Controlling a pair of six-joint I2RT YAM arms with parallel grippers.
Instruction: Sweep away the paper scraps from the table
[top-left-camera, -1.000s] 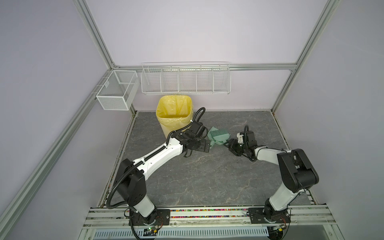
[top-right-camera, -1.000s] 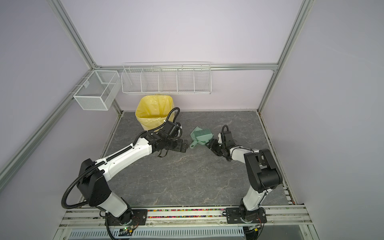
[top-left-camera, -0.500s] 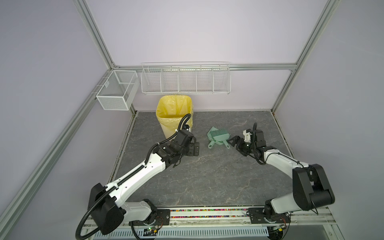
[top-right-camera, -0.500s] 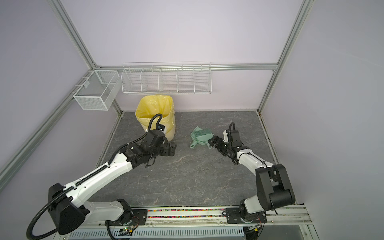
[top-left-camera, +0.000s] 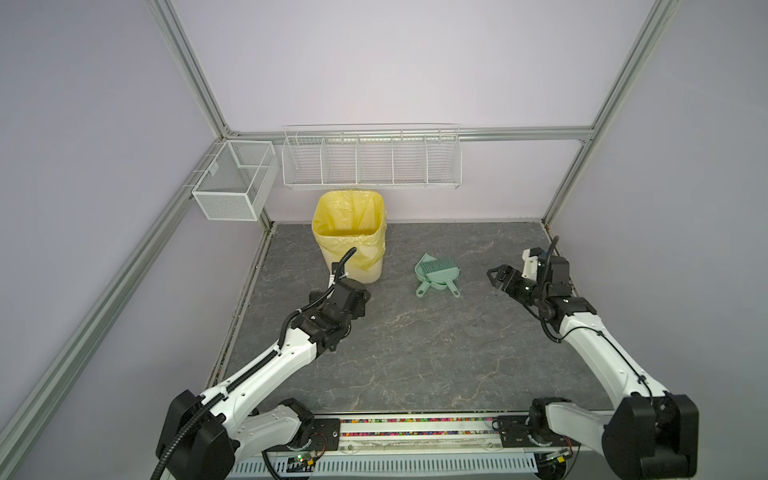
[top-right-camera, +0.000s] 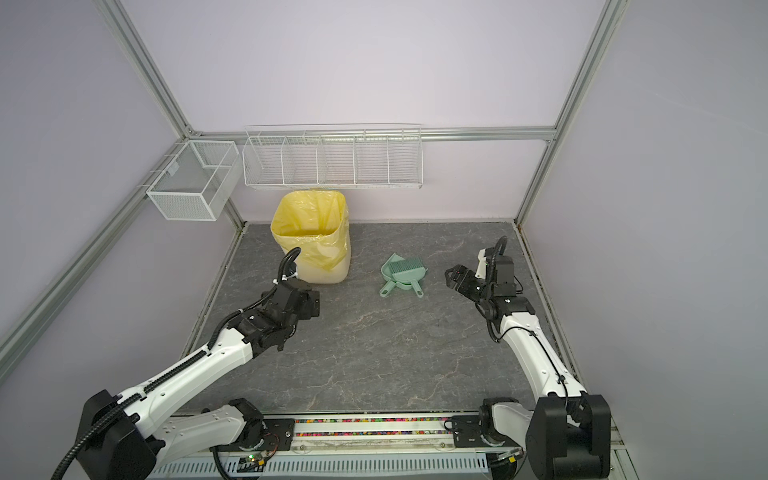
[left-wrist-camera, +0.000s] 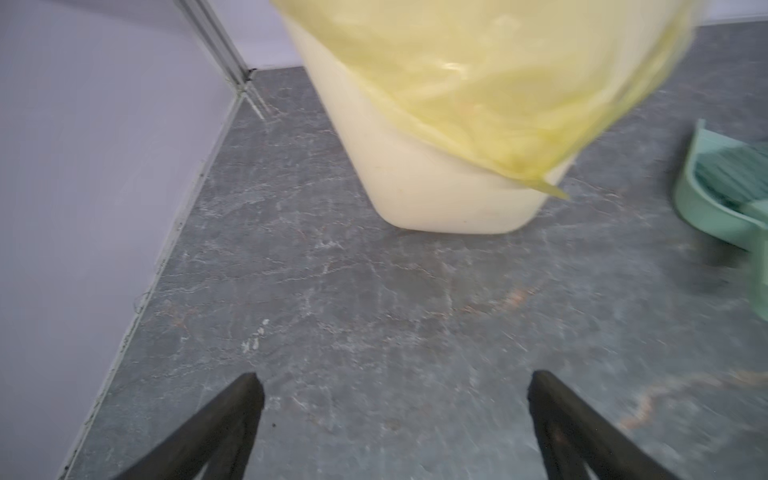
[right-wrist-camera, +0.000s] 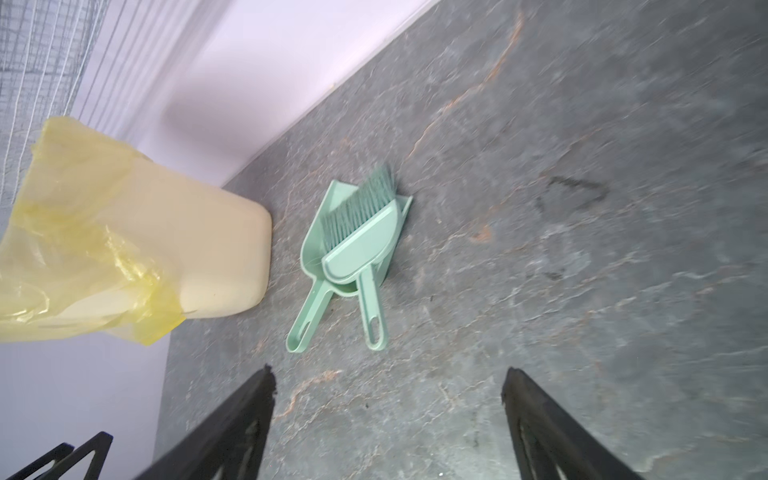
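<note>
Right claw (right-wrist-camera: 388, 374) hovers, jaws wide, above the table (right-wrist-camera: 582, 291).

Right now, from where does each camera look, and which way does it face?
Both top views: high above the robot's base, looking down and forward over the table to the back wall; both arms show.
Left wrist: on the left arm, facing the yellow-lined bin; the fingers of the open left gripper show.
Right wrist: on the right arm, facing the green dustpan with the brush in it; the fingers of the open right gripper show.
Shared: both wrist views show bin and dustpan.
</note>
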